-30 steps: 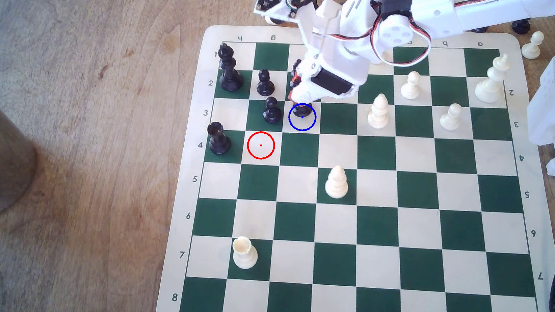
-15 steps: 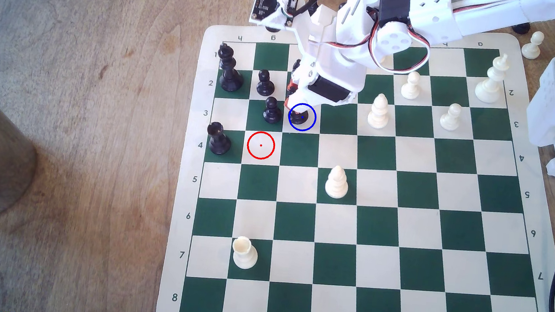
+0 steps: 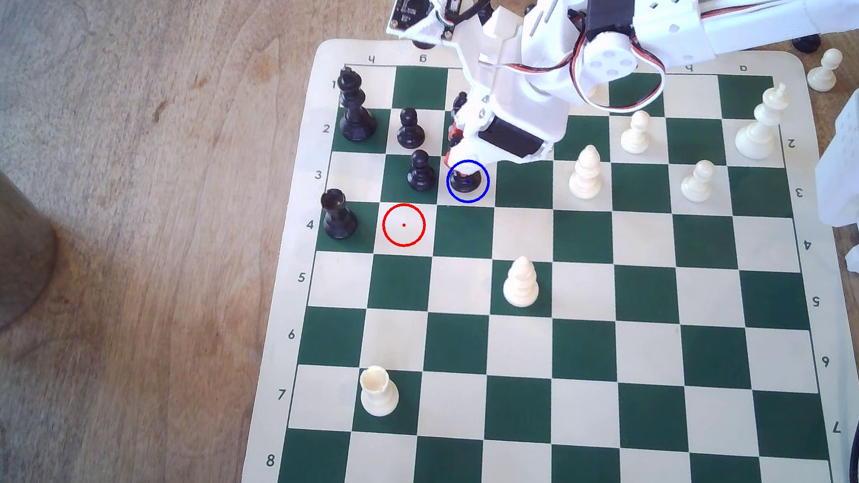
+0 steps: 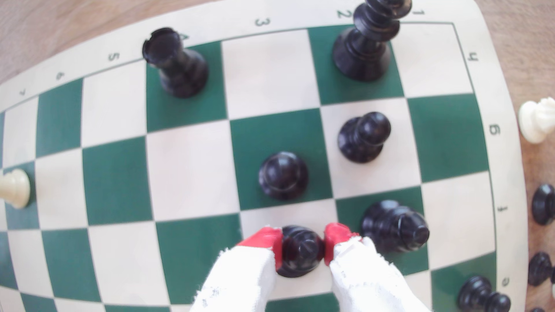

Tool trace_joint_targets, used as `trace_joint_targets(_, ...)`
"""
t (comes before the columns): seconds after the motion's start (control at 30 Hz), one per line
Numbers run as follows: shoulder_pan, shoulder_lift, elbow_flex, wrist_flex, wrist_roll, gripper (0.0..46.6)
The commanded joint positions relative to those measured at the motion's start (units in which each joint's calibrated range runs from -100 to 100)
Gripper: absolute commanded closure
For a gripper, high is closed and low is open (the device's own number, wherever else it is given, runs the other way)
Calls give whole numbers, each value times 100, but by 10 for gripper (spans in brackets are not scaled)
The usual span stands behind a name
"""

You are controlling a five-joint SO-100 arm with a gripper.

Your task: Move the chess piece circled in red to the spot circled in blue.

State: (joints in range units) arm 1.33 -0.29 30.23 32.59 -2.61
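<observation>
Pincer [image 4: 303,249] points down, red fingertips [image 4: 264,240] clamped on something

- Chessboard [image 3: 815,344]: dark green and cream checks, cream border, dark lettering.
- Chess piece [image 4: 301,250]: glossy black, lower centre of the wrist view.
- Gripper [image 4: 303,244]: white, with red fingertips [image 4: 264,238].
- Spot [image 3: 466,197]: thin blue ring.
- Red ring [image 3: 404,225]: on a cream square, middle left of the exterior view.
- Table [image 3: 125,147]: brown wood grain.
- Rook [image 3: 378,392]: cream.

A green-and-cream chessboard [image 3: 569,353] lies on a wooden table [image 3: 120,201]. Black king [image 3: 354,106], two black pawns [image 3: 410,128] and a black rook [image 3: 337,214] crowd one corner; white pieces [image 3: 521,282] stand scattered elsewhere.
</observation>
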Motion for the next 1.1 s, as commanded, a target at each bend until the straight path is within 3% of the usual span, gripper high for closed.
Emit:
trace_joint_targets(0.0, 28, -30, -485, 58, 24, 410)
trace_joint_targets(0.27, 4, -39, -485, 189, -5, 282)
trace_joint_targets(0.5, -12, -251, -475, 541, -20, 234)
trace_joint_targets(1.07, -301, -1847, 150, 1524, -112, 222)
